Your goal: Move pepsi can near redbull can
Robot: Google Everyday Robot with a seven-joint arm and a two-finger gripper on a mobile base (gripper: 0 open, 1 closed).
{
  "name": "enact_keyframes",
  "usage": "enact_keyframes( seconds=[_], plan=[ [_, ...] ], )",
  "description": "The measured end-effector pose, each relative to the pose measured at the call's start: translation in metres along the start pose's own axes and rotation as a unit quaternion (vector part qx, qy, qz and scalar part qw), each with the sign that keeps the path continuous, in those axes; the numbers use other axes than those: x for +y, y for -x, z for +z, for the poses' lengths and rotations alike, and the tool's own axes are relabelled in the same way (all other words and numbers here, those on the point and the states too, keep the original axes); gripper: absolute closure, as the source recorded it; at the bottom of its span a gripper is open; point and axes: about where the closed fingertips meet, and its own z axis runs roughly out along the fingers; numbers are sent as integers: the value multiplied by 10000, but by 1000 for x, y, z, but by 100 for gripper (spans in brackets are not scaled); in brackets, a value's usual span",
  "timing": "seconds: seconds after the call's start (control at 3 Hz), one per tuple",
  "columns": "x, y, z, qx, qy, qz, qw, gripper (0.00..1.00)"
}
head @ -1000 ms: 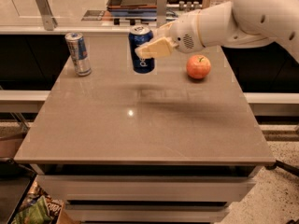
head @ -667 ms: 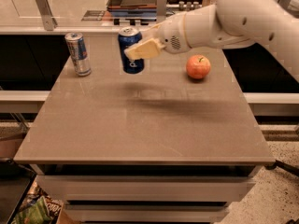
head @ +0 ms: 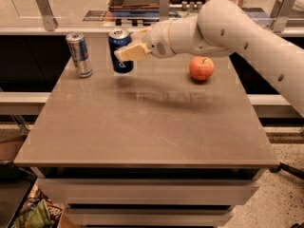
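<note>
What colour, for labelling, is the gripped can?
Camera view: the can is dark blue, silver-topped; the gripper holds it above the table.

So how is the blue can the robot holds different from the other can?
The pepsi can is dark blue and wider; the redbull can is silver and blue and slimmer. The pepsi can is clamped in the gripper, lifted off the table and a bit tilted; the redbull can stands upright on the table by itself, to the pepsi can's left in the picture. Both have silver tops.
</note>
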Motion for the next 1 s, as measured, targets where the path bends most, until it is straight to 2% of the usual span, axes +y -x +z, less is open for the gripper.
enact_keyframes(
  seconds=[0.33,0.67,1.0],
  plan=[
    [-12,-9,21,30,-65,88,9999,100],
    [-19,-21,40,179,-17,223,9996,100],
    [-16,-31,56,293,84,297,9991,100]
  ],
)
